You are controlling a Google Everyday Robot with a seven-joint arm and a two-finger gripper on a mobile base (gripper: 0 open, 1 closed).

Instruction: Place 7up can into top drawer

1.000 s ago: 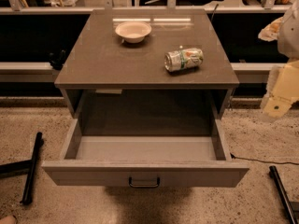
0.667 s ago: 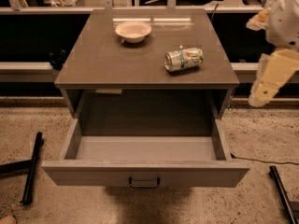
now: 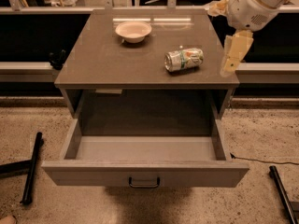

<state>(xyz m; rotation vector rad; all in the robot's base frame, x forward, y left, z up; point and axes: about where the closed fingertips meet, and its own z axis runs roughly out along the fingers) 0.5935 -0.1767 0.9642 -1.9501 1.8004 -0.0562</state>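
Silver-and-green, the small dented 7up can [image 3: 184, 59] lies on its side on the flat grey-brown cabinet top [image 3: 103, 64], toward the right front corner. A pale round bowl [image 3: 133, 31] stands upright farther back, well apart from it. The cream-coloured gripper [image 3: 235, 54] hangs point-down from the white arm at the right edge of the top, near the can but not touching it and holding nothing; whether it is spread or closed cannot be told from this angle. Below, the wide shallow top drawer [image 3: 93, 174] stands pulled out, its pale grey floor showing, with a small dark metal handle [image 3: 144, 183] on its front panel.
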